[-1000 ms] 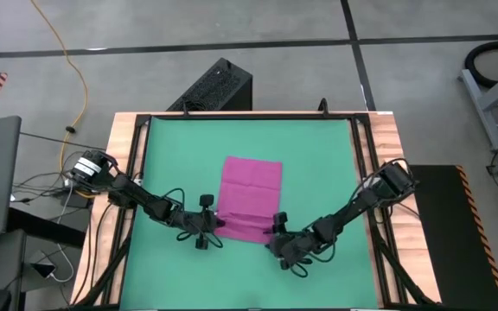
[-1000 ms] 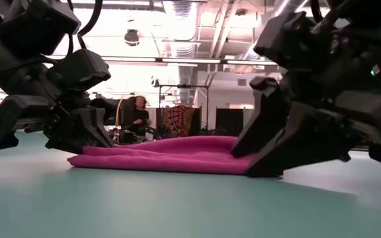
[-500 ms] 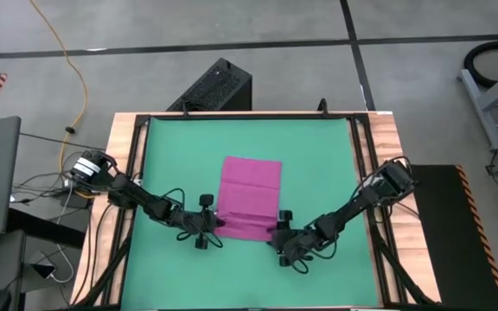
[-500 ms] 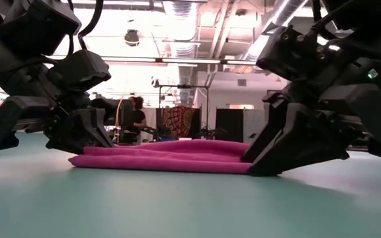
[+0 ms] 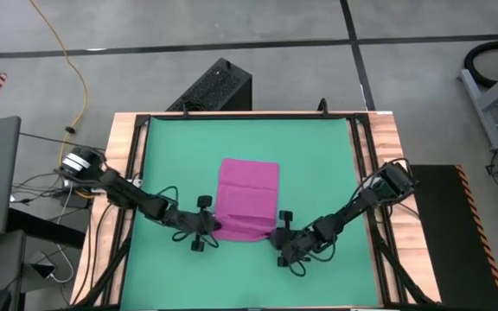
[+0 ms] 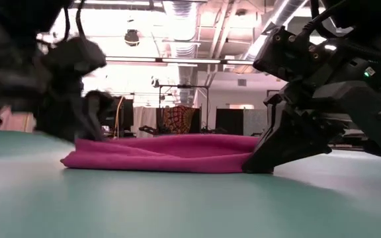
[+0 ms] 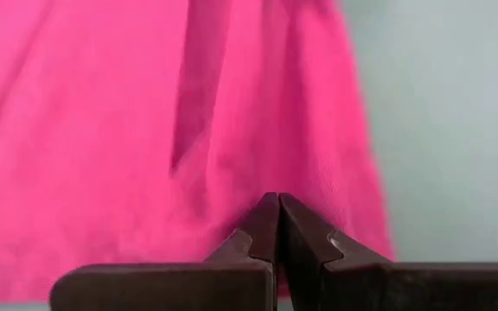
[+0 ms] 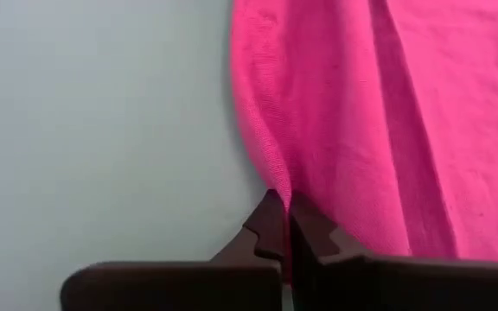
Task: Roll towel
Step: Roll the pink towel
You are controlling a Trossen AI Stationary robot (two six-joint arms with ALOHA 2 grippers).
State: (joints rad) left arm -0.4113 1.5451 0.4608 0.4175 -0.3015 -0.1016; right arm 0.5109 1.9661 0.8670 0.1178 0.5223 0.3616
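Observation:
The magenta-pink towel [image 5: 249,197] lies on the green mat [image 5: 318,155] with its long side running near to far; its near end is bunched up [image 6: 164,153]. My left gripper [image 5: 211,227] is at the towel's near left corner, shut on the cloth [image 7: 277,200]. My right gripper [image 5: 277,234] is at the near right corner, shut on the cloth there [image 8: 282,204]. Both grippers sit low on the mat, reaching in from either side. My left gripper pinches the towel between its two fingers near the near left corner [image 7: 258,186], coming in low from the table's left. The fingers hide the edge itself. The cloth rests on the mat, creased in front of the tips. My right gripper pinches the towel's right side edge [image 8: 271,177] close to the near corner, slanting down from the table's right. The cloth puckers into a small ridge at the fingertips [image 6: 250,162]. The towel lies on the mat.
A wooden frame [image 5: 128,173] and dark rails border the mat. Bare green mat lies beyond the towel's far end and on both sides. A black box [image 5: 219,86] stands on the floor past the far edge.
My right gripper has shut on the towel's near right corner after moving a little toward it. My left gripper has shifted, showing blurred in the low view. The towel's near end has bunched higher, and its near left corner has slid slightly leftward.

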